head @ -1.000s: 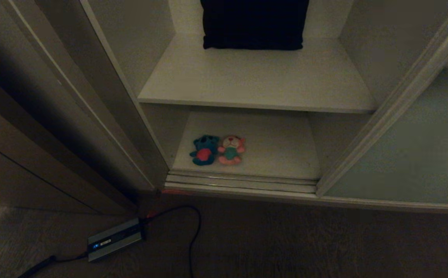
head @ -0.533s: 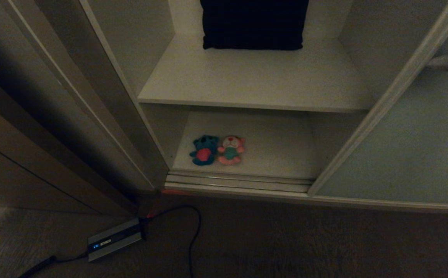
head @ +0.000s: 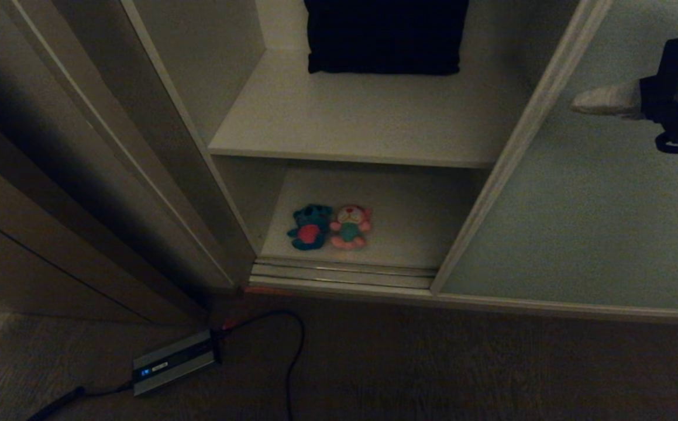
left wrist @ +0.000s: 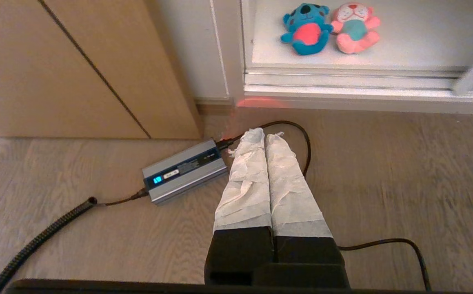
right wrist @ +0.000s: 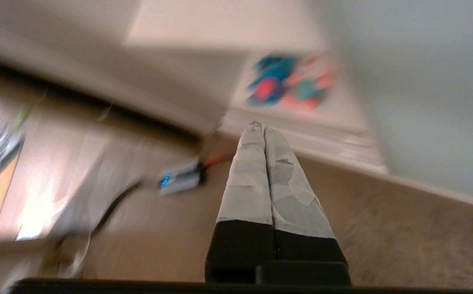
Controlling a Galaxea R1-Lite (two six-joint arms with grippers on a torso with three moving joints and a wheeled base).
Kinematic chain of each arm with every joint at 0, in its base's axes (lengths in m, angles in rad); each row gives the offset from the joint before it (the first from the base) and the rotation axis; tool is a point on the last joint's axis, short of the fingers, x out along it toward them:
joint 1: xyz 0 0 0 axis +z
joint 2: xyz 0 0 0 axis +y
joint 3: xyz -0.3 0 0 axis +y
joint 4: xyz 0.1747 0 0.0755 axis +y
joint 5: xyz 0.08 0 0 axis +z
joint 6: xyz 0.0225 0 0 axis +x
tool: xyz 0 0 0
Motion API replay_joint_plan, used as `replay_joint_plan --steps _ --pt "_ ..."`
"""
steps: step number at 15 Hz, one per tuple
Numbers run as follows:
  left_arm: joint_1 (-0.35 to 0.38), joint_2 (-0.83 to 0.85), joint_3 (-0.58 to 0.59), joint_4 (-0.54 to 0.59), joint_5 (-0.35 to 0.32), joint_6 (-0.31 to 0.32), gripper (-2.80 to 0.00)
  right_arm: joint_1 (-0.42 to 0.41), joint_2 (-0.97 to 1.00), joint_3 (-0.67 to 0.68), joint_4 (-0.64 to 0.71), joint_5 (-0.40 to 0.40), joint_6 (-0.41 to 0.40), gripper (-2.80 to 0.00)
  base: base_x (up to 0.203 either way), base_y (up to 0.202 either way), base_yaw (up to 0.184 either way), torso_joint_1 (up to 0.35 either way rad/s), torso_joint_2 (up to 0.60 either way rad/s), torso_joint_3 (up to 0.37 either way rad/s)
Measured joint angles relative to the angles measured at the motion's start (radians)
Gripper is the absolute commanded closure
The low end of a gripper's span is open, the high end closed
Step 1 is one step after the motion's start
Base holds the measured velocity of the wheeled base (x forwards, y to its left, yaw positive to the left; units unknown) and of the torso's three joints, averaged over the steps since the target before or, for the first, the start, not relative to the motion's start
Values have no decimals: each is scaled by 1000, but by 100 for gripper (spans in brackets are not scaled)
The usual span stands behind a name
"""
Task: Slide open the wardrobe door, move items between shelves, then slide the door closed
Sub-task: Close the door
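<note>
R gripper (head: pixel 585 102) pressed together, empty, flat vs door (head: pixel 578 222), prob to shove the panel, contact unclear; 2 toys (head: pixel 330 227) side by side on lower shelf (head: pixel 420 234) near front rail; L gripper (left wrist: pixel 261 134) closed, parked over floor.

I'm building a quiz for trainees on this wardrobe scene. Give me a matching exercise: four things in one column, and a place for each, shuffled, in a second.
Things:
1. plush toys
2. dark folded cloth
3. grey power box
4. right hand

Places:
A. on the floor
B. in front of the sliding door
C. on the lower shelf
D. on the upper shelf

Pairs: 1-C, 2-D, 3-A, 4-B
</note>
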Motion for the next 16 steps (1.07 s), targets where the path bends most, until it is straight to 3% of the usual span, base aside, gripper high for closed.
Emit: replay_joint_plan --steps 2,5,16 --pt "0 0 0 0 0 0 0 96 -47 65 0 -20 -44 0 0 0 0 0 0 0" --pt "0 0 0 0 0 0 0 148 -128 122 2 -44 -75 0 0 0 0 0 0 0" --pt "0 0 0 0 0 0 0 132 -301 232 -41 -50 -77 0 0 0 0 0 0 0"
